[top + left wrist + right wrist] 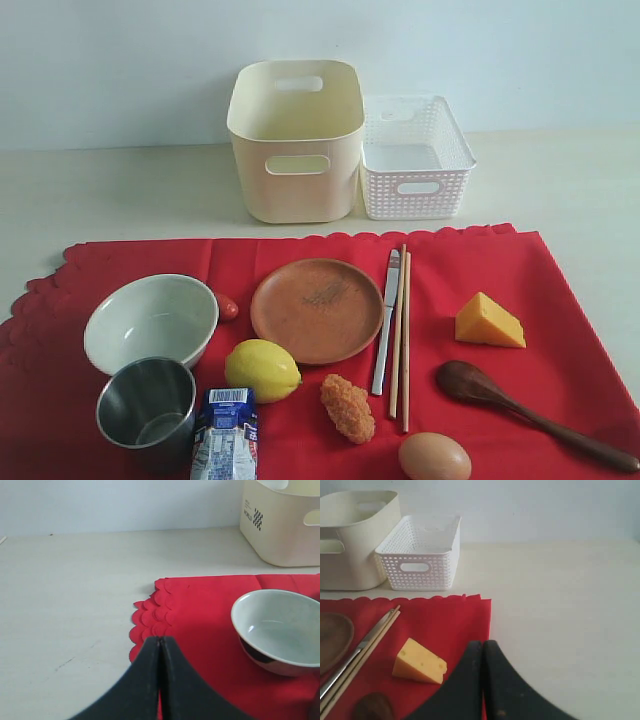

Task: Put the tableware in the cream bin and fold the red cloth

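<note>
The red cloth (300, 340) lies flat with the tableware on it: a pale bowl (150, 320), steel cup (146, 405), brown plate (317, 308), silver knife (386, 320), wooden chopsticks (402, 335) and dark wooden spoon (520, 400). Behind the cloth stands the cream bin (295, 138), nothing showing inside it. Neither arm shows in the exterior view. My left gripper (159, 640) is shut and holds nothing, above the cloth's scalloped left edge (150, 620), with the bowl (277, 630) beside it. My right gripper (482, 643) is shut on nothing, over the cloth's right edge (485, 625).
A white lattice basket (412, 155) stands right of the cream bin. Food lies among the tableware: a lemon (262, 370), cheese wedge (489, 322), egg (434, 458), fried piece (348, 407), milk carton (225, 435) and a small red item (228, 307).
</note>
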`<state>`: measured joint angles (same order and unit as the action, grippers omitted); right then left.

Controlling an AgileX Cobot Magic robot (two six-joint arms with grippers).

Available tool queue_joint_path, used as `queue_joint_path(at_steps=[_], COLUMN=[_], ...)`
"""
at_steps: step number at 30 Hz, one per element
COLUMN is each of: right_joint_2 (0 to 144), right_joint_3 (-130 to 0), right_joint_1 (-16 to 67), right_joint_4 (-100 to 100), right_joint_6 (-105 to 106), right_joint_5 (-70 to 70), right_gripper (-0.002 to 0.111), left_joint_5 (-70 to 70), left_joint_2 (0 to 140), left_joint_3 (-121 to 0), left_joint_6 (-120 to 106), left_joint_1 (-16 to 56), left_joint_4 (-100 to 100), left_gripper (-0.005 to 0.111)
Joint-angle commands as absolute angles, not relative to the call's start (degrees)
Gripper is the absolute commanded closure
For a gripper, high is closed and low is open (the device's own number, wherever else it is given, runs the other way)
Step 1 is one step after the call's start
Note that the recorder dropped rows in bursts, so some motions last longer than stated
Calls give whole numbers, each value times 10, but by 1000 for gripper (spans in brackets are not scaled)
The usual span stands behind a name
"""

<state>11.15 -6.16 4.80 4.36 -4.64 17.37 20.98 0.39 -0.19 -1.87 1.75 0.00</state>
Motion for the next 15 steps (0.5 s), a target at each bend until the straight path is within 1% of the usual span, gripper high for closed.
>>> queue_joint_path(at_steps=[1, 15], right_joint_2=[148, 292], right_joint_3=[-101, -233], right_joint_1=[48, 48], right_joint_4=[44, 44], right_joint_6=[-47, -47], right_joint_5=[168, 168], right_gripper=[108, 108], left_joint_5=[205, 205], left_joint_2=[0, 0], left_joint_3=[0, 0], left_joint_6=[-20, -20], left_joint_1=[17, 17], left_joint_4=[-7, -7], left_gripper=[107, 107])
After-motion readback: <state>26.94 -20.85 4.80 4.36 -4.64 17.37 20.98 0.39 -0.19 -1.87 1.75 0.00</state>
